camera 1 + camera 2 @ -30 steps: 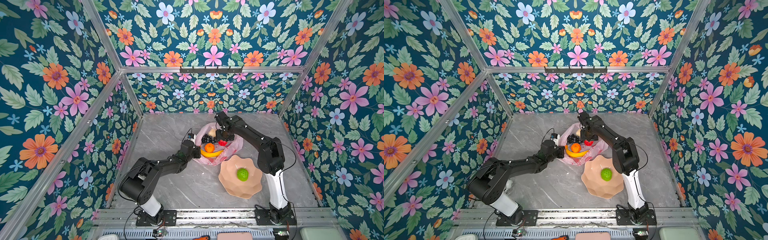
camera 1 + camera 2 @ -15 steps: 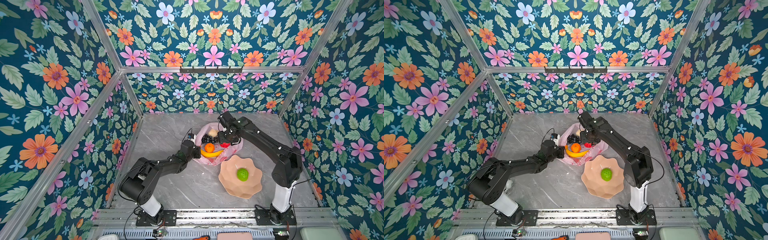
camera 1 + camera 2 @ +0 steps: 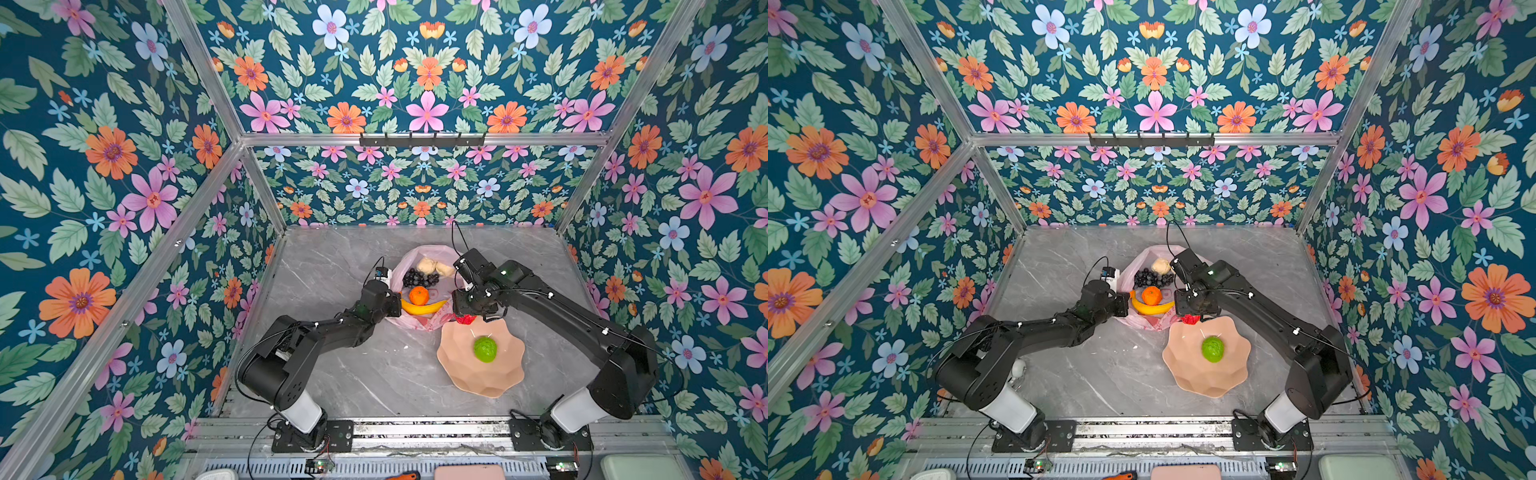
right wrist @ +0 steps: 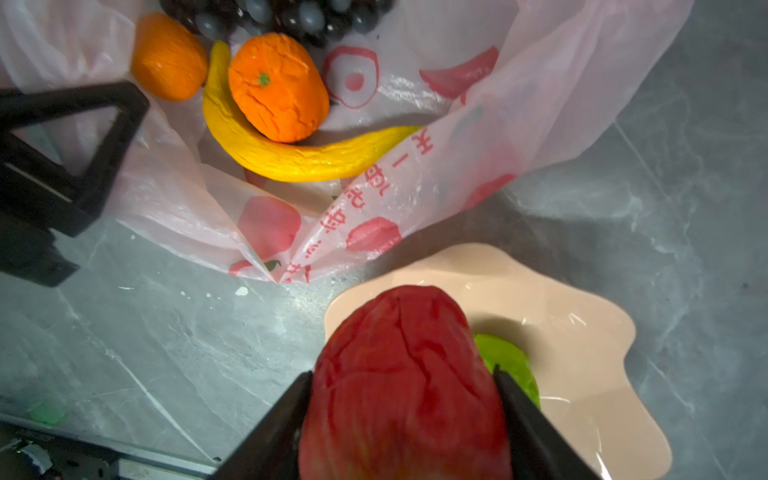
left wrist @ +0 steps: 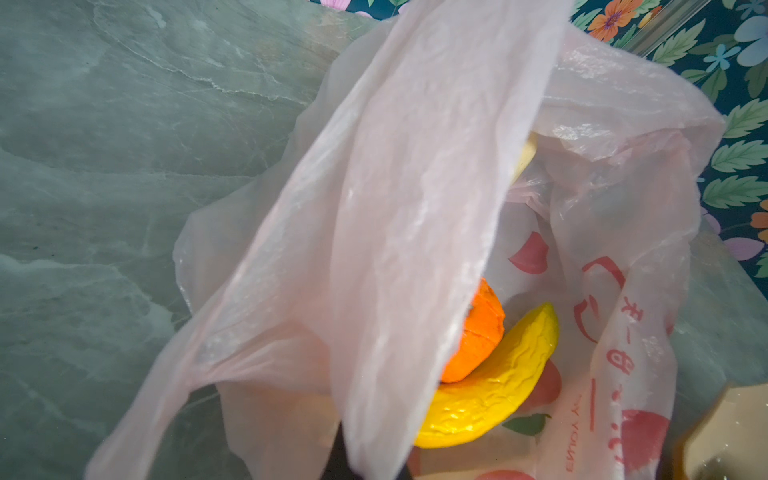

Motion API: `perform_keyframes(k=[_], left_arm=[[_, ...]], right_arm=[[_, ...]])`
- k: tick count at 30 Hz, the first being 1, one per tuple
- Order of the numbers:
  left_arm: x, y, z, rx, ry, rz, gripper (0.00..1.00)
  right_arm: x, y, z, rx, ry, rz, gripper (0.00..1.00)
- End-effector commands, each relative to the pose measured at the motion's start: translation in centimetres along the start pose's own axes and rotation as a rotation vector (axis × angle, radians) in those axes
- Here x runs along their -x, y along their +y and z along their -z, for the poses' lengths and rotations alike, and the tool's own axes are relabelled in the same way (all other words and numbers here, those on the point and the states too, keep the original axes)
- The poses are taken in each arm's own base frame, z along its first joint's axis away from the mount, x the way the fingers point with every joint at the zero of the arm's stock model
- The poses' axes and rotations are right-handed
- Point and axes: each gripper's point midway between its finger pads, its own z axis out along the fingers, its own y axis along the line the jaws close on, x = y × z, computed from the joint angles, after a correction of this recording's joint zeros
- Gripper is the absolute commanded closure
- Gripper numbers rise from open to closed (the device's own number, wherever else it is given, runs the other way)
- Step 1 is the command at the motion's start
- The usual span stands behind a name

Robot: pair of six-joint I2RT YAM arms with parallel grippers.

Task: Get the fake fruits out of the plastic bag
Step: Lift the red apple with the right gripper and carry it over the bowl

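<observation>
The right gripper [image 4: 405, 399] is clamped on the red apple [image 4: 405, 374], both jaws pressed to its sides, held over the bowl's [image 3: 490, 378] rim at about 11 o'clock. The green fruit [image 3: 485, 349] lies in the bowl. The bag [image 3: 419, 322] sits just beyond the bowl, at its 11 o'clock, mouth spread — inside are the banana [image 3: 422, 307], orange [image 3: 418, 296], grapes [image 3: 419, 277] and two beige pieces [image 3: 434, 266]. The left gripper [image 3: 392, 301] is closed on the bag's edge at the bag's 9 o'clock, a pink handle [image 5: 395, 208] draped across its wrist view.
</observation>
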Motion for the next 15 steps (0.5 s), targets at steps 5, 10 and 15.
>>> perform_keyframes(k=[5, 10, 15], left_arm=[[0.4, -0.1, -0.1, -0.003, -0.011, -0.004, 1.00], [0.4, -0.1, -0.1, -0.001, -0.012, -0.006, 1.00], [0.5, -0.1, -0.1, -0.002, -0.013, -0.006, 1.00]], right_arm=[[-2.4, 0.8, -1.5, 0.025, 0.049, -0.036, 0.35], [-3.0, 0.5, -2.7, 0.006, 0.071, -0.036, 0.36], [-2.8, -0.1, -3.5, -0.037, 0.071, -0.031, 0.35]])
